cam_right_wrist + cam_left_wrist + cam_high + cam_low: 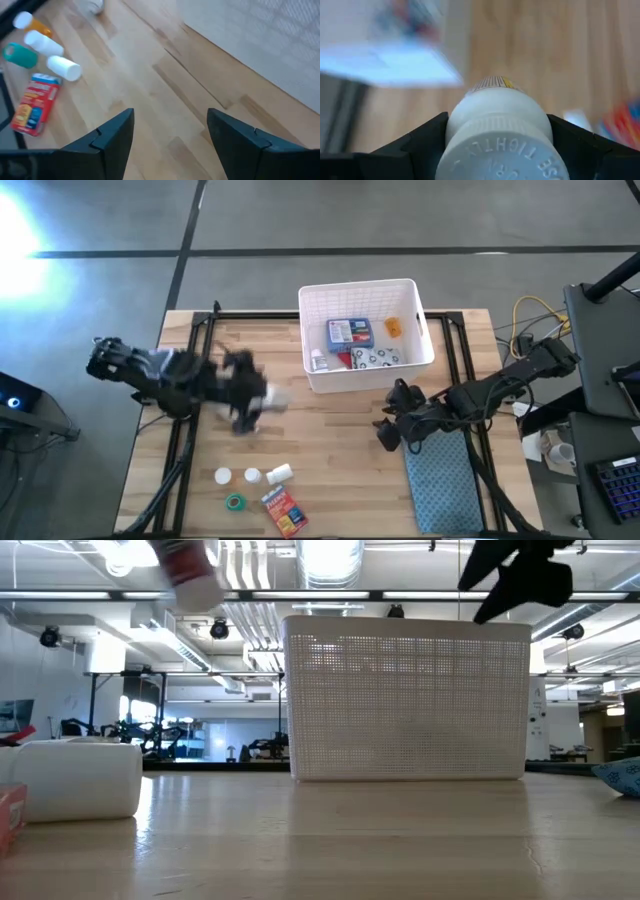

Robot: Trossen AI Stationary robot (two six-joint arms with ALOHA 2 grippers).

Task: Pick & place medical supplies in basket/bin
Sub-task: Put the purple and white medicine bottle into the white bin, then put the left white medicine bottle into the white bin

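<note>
My left gripper (248,402) is over the left half of the table, shut on a white pill bottle (499,117) with a ribbed cap and a red-marked label (188,568), high above the wood. The white slotted basket (420,310) stands at the far middle and holds a blue box (350,332) and other supplies. My right gripper (388,432) hovers open in front of the basket, with bare wood between its fingers (170,125). Loose supplies lie at the near left: white bottles (252,475), a green tape roll (235,501), an orange-red box (283,510). My left gripper pinches the bottle's body (470,112) between its two fingers (422,142), one on each side, just beyond the cap (502,155). The bottle lies along the fingers, cap end toward the wrist. It is lifted clear of the table and tilted.
A teal-grey cloth mat (440,480) lies at the near right, under the right arm. A white jar (80,780) lies on its side at the near left of the low view. Bare wood stretches between the loose supplies and the basket.
</note>
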